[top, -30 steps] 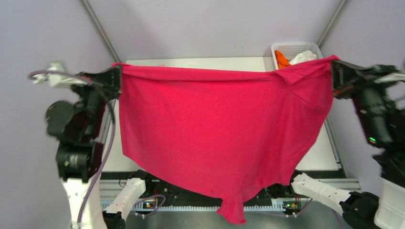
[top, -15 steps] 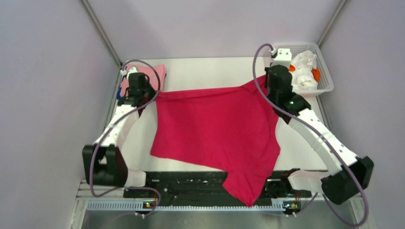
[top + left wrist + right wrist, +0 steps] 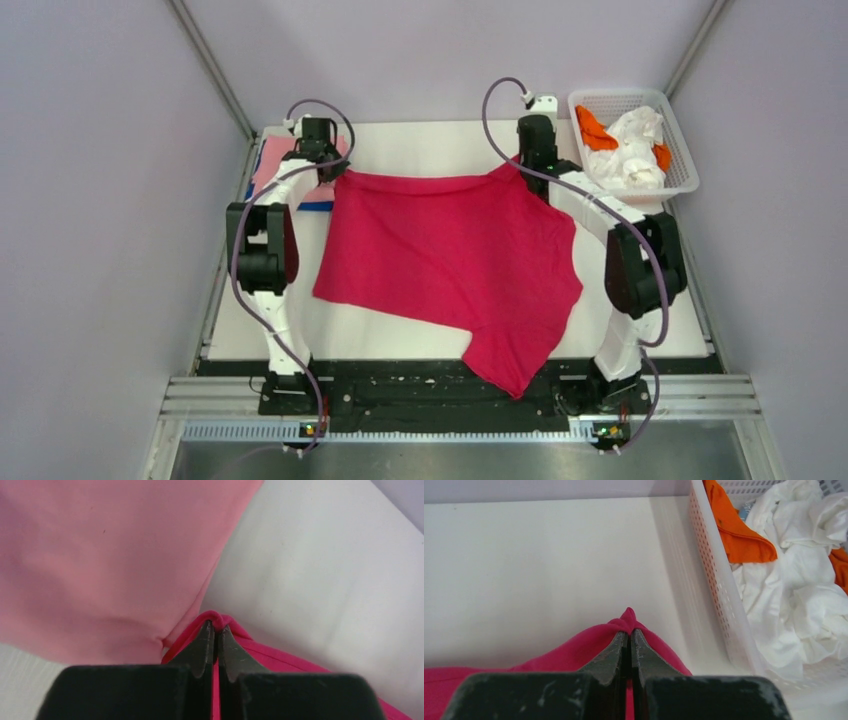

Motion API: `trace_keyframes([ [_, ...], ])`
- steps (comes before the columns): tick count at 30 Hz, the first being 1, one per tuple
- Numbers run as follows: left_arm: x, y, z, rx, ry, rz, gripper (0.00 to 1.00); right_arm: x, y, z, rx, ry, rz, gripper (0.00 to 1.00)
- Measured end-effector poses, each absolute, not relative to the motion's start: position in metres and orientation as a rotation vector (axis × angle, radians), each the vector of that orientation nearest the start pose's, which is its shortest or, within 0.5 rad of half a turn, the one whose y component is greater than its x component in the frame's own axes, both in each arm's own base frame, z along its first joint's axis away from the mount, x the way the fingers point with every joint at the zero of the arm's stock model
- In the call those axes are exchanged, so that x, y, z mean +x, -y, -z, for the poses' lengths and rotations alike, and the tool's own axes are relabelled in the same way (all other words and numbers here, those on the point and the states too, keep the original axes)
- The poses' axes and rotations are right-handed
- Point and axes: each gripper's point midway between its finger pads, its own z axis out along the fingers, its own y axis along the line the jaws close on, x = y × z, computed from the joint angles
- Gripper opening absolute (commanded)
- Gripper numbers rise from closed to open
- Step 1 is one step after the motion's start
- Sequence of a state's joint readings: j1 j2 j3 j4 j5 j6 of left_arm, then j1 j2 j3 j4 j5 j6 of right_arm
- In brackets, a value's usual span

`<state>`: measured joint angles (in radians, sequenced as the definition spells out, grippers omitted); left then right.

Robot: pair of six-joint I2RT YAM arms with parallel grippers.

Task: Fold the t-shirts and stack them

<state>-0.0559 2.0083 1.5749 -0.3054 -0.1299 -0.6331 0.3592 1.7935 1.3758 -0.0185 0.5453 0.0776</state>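
The crimson-red t-shirt [image 3: 450, 255] lies spread over the middle of the white table, one corner hanging over the near edge. My left gripper [image 3: 335, 172] is shut on its far left corner [image 3: 216, 618], my right gripper [image 3: 517, 165] shut on its far right corner [image 3: 628, 620]. A folded light pink t-shirt [image 3: 275, 160] lies at the far left, filling the upper left of the left wrist view [image 3: 100, 555]. A sliver of blue cloth [image 3: 318, 206] shows under it.
A white mesh basket [image 3: 685, 185] at the far right holds crumpled white cloth [image 3: 635, 140] and orange cloth [image 3: 592, 130]; its wall [image 3: 719, 595] is close to my right gripper. Pale lavender walls stand round the table [image 3: 430, 140].
Both arms swung forward and down from holding the red shirt stretched high; the shirt now lies on the table, drawn toward the far edge.
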Motion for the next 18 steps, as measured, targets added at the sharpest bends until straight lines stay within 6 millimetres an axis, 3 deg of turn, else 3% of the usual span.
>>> trace_keyframes([
  [2,0.556,0.031,-0.107,-0.725,-2.186,0.201,0.0,0.529,-0.1,-0.189,0.071,-1.945,0.259,0.0],
  [4,0.57,0.03,-0.103,-0.729,-2.178,0.2,0.21,0.546,-0.103,-0.185,0.078,-1.938,0.251,0.01],
  [6,0.585,0.03,-0.099,-0.729,-2.174,0.208,0.48,0.561,-0.102,-0.177,0.088,-1.937,0.252,0.06],
  [7,0.595,0.031,-0.098,-0.723,-2.168,0.221,0.66,0.568,-0.101,-0.171,0.094,-1.942,0.252,0.13],
  [9,0.613,0.035,-0.097,-0.711,-2.158,0.259,0.81,0.586,-0.098,-0.157,0.108,-1.955,0.252,0.56],
  [10,0.618,0.037,-0.096,-0.697,-2.159,0.275,0.85,0.595,-0.096,-0.151,0.124,-1.961,0.242,0.72],
  [11,0.621,0.04,-0.096,-0.688,-2.159,0.291,0.88,0.605,-0.094,-0.144,0.135,-1.975,0.238,0.8],
  [14,0.621,0.047,-0.101,-0.666,-2.165,0.339,0.93,0.627,-0.085,-0.135,0.164,-2.002,0.212,0.91],
  [15,0.622,0.05,-0.103,-0.658,-2.164,0.356,0.98,0.629,-0.083,-0.133,0.163,-2.017,0.196,0.93],
  [18,0.617,0.059,-0.112,-0.627,-2.167,0.406,0.99,0.624,-0.078,-0.129,0.173,-2.049,0.144,0.99],
])
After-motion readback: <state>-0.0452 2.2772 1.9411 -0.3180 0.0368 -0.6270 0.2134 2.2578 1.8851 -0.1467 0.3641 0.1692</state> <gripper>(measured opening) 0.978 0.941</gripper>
